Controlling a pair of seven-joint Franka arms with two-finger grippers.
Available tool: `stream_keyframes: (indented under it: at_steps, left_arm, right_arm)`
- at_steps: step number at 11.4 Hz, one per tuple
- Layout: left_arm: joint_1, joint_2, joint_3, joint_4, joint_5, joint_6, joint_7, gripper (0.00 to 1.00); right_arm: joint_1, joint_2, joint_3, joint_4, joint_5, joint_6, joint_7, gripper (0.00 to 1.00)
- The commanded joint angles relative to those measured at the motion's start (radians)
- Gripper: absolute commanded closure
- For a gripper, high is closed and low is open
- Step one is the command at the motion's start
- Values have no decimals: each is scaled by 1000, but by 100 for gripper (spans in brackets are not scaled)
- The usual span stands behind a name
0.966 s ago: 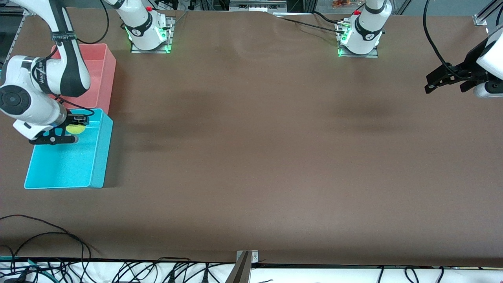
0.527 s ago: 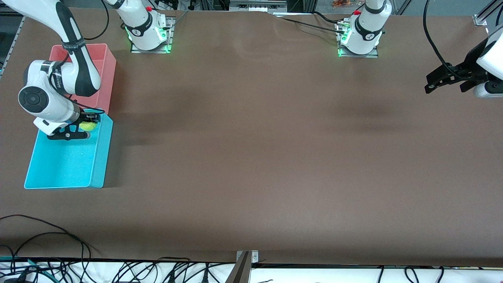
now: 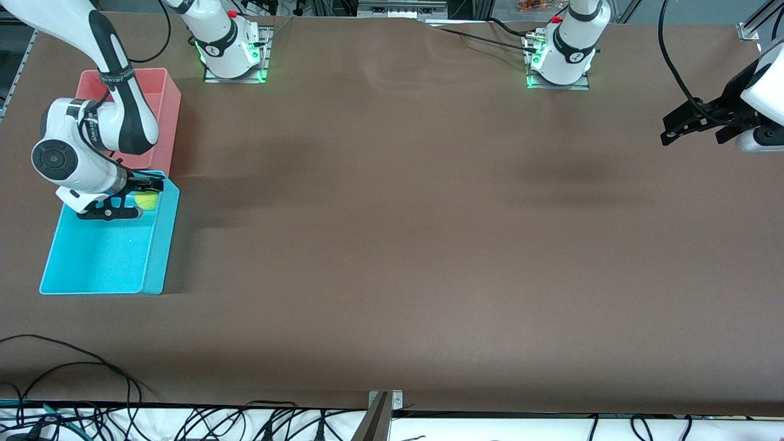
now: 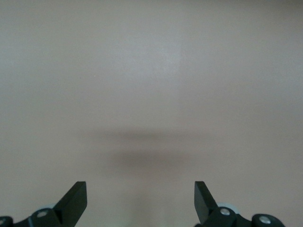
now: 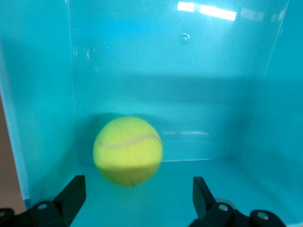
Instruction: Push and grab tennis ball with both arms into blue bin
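The tennis ball [image 3: 146, 201] is inside the blue bin [image 3: 154, 263], in the corner nearest the pink bin. In the right wrist view the ball [image 5: 128, 150] looks sharp and sits just ahead of the fingers, against the bin's wall [image 5: 38, 94], touching neither finger. My right gripper [image 3: 136, 197] is down in the bin's top, open wide and empty, as the right wrist view [image 5: 137, 198] also shows. My left gripper [image 3: 692, 136] waits open over bare table at the left arm's end, and is empty in the left wrist view [image 4: 139, 198].
A pink bin [image 3: 166, 104] stands against the blue bin, farther from the front camera. Both bins are at the right arm's end of the brown table. Cables lie along the table's front edge [image 3: 184, 422].
My right gripper and the ball have moved across the blue bin toward the wall nearest the table's middle. The bin has shifted slightly the same way. The left arm has not moved.
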State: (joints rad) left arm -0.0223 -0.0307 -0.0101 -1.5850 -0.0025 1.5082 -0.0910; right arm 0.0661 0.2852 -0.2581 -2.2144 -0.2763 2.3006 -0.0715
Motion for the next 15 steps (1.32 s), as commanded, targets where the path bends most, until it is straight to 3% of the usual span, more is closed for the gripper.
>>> stream_keyframes:
  at_steps: [1,2,5,8,10,15]
  left_arm:
    - [2,12,2,31,-13,-23,7,0]
    - [4,12,2,31,-13,-23,7,0]
    - [2,12,2,31,-13,-23,5,0]
    - [5,12,2,31,-13,-23,7,0]
    - [4,14,2,31,-10,-23,5,0]
    - [-10,18,-2,34,-10,-22,1,0]
  right_arm:
    - [-8,-3,3,27,25,-10,-63,0]
    - [-9,-4,3,50,25,-45,-91,0]
    - [-3,-6,11,244,28,-322,-125,0]
    - [3,-14,13,411,196,-459,-129,0]
    - [-8,-23,5,583,281,-626,-129,0]
    - [-14,-46,-1,834,331,-939,-129,0]
